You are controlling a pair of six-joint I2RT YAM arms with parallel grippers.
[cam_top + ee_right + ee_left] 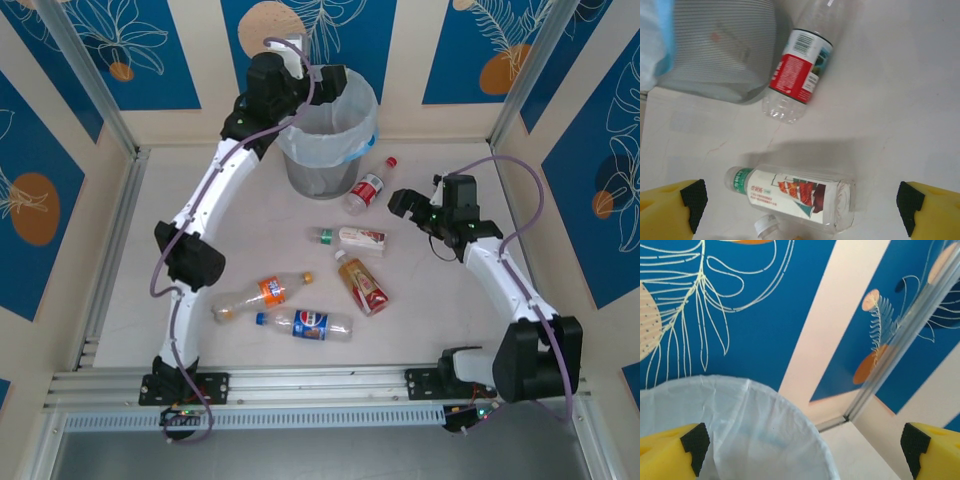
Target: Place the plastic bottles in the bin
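Note:
The bin (pixel 345 165), grey mesh with a white bag liner, stands at the back of the table. My left gripper (pixel 333 84) hovers over its rim, open and empty, and the liner (pixel 740 430) lies below its fingers (pixel 690 447). Several plastic bottles lie on the table: a red-label one (pixel 367 187) beside the bin, a green-necked one (pixel 352 238), a brown-label one (pixel 363 284), an orange-label one (pixel 255 296) and a blue-label one (pixel 305 323). My right gripper (pixel 400 203) hangs open above the green-necked bottle (pixel 795 192), with the red-label bottle (pixel 802 65) beyond it.
The mesh wall of the bin (pixel 720 55) stands close to the red-label bottle. A white cap of another bottle (pixel 764 227) shows beside the green-necked one. Blue patterned walls and metal posts (pixel 910 335) enclose the table.

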